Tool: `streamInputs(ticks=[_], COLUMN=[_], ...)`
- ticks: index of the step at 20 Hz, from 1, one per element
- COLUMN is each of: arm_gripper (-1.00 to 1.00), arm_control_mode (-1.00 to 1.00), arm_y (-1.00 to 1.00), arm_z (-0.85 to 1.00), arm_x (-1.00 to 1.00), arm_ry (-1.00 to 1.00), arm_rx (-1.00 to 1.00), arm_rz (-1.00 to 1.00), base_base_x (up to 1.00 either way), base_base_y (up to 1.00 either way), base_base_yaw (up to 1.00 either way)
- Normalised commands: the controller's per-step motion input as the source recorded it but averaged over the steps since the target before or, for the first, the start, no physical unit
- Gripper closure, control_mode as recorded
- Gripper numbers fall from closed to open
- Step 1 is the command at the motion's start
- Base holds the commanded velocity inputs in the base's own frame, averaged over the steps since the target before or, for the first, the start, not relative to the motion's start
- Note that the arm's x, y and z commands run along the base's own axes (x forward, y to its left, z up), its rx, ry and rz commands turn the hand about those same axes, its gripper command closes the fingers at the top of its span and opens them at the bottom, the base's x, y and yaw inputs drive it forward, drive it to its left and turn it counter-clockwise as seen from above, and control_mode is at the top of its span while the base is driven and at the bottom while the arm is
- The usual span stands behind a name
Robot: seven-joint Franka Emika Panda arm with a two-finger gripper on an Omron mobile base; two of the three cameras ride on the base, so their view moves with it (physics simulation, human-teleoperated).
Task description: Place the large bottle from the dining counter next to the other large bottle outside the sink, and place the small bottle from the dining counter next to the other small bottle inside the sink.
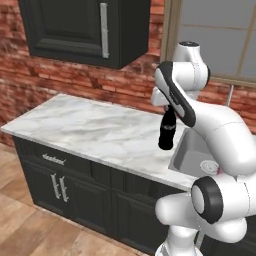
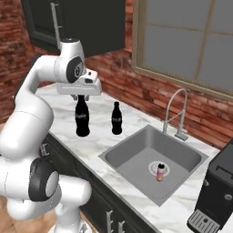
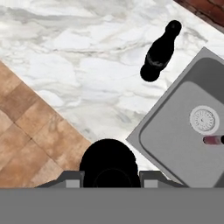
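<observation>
My gripper (image 2: 82,96) is shut on the neck of the large bottle (image 2: 82,119), a tall glossy black bottle held upright over the marble counter (image 2: 98,139) left of the sink (image 2: 136,157). Its base is well above the counter. The other large bottle (image 2: 117,118) stands a short way to its right, by the sink's rim. In the hand view the held bottle (image 3: 109,162) sits between my fingertips (image 3: 72,178), with the other large bottle (image 3: 159,59) ahead. The other small bottle (image 2: 160,172), pink, stands in the basin by the drain. The small bottle and the dining counter are out of view.
A chrome spring-neck faucet (image 2: 175,111) rises behind the sink. A dark coffee machine (image 2: 218,195) stands on the counter at the right. A dark wall cabinet (image 1: 85,30) hangs above the counter (image 1: 90,127). A brick wall and a window lie behind.
</observation>
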Motion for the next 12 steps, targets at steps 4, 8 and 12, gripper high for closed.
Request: streamInputs(ticks=[4,8,12], arm_gripper=[1.0,1.0,1.0], arm_control_mode=[1.0,1.0,1.0], arm_y=[0.0,0.0,0.0], arm_z=[0.0,0.0,0.0], arm_x=[0.0,0.0,0.0], arm_ry=[0.0,0.0,0.0], arm_rx=[0.0,0.0,0.0], arm_rz=[0.0,0.0,0.0], base_base_x=[0.01,0.2,0.36], base_base_y=[0.06,0.28,0.49], base_base_yaw=[-0.25,-0.22,-0.09])
